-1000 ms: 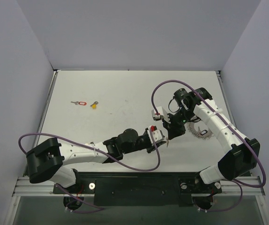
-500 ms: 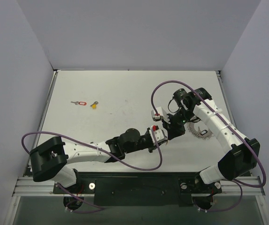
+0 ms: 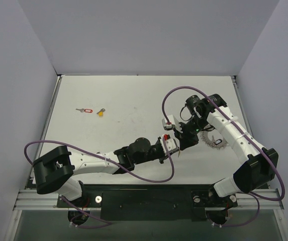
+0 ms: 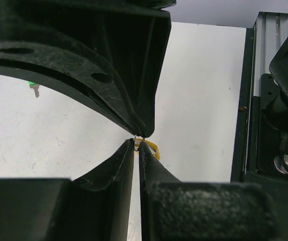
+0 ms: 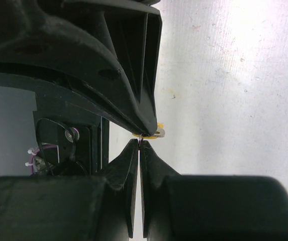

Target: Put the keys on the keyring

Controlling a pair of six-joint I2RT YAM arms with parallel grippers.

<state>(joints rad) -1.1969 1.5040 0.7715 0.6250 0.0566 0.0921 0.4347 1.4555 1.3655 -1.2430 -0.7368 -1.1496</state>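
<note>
From above, the left fingers (image 3: 174, 150) and the right fingers (image 3: 183, 142) meet tip to tip over the middle of the tabletop (image 3: 133, 95), and a small key shows hanging at their tips. The keyring (image 3: 215, 144) lies slack on the tabletop just to the right of the right arm's wrist, held by nothing. A red-tagged key (image 3: 87, 110) and a second yellow key (image 3: 100, 113) lie well apart from it on the far left. In the left wrist view the left pair is nearly together, with a thin slit between them. A small wire loop and a yellow-headed key (image 4: 153, 149) sit right at their tips, but I can't tell whether they have a bite on it. A green key (image 4: 33, 88) lies on the tabletop beyond. In the right wrist view the right pair is clenched tight, with that wire loop pinched at the very tips and the yellow head poking out behind. I'd judge the key to be light, stiff and slick on its metal blade. The plastic head looks like the better place to hold it, leaving the loop free. The keyring looks floppy and likely to sag or fold when lifted, so it probably needs pinching close to wherever it opens.
</note>
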